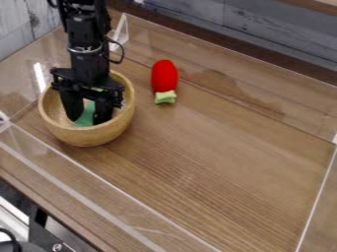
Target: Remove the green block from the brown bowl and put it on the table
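Note:
The brown bowl (55, 129) sits at the left of the table (224, 148). Inside it lies the green block (83, 119), partly hidden by the black fingers. My gripper (86, 111) points straight down into the bowl. Its two fingers are drawn in against the block's sides, so it is shut on the block. The block still rests low inside the bowl.
A red strawberry-like toy (164, 78) with a green base lies to the right of the bowl. Low clear acrylic walls (313, 212) border the tabletop on all sides. Open wood surface stretches right of and in front of the bowl.

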`<state>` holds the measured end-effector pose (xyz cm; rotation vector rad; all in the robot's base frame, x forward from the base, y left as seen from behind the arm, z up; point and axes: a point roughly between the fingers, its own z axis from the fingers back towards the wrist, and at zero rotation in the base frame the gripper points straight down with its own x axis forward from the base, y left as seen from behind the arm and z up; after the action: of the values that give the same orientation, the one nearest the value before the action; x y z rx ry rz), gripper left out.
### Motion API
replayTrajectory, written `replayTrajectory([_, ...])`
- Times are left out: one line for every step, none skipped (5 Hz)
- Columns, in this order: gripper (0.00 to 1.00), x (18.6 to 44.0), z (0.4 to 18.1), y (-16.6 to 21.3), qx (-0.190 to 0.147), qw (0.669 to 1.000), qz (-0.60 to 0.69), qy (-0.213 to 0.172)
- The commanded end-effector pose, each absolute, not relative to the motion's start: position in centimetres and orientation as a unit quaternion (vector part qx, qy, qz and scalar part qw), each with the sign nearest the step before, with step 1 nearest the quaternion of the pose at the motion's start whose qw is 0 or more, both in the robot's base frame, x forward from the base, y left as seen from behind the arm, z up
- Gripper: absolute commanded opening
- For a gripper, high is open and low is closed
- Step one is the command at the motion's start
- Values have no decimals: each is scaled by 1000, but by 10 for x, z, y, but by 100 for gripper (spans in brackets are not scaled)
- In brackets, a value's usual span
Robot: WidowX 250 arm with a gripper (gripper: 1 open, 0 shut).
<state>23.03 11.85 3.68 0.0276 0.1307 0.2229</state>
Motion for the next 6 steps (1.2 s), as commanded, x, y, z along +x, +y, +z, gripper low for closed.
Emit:
replayTrajectory([0, 237, 45, 119, 23, 993, 107, 46])
replayTrajectory([0, 238, 45, 118, 22, 993, 107, 47])
replayTrajectory([0, 239, 44, 118, 22, 993, 108, 48])
replayTrajectory([0, 240, 43, 117, 21, 993, 108, 49])
replayTrajectory([0, 241, 42, 117, 20, 993, 108, 50])
replayTrajectory([0, 242, 41, 116, 19, 993, 109, 50])
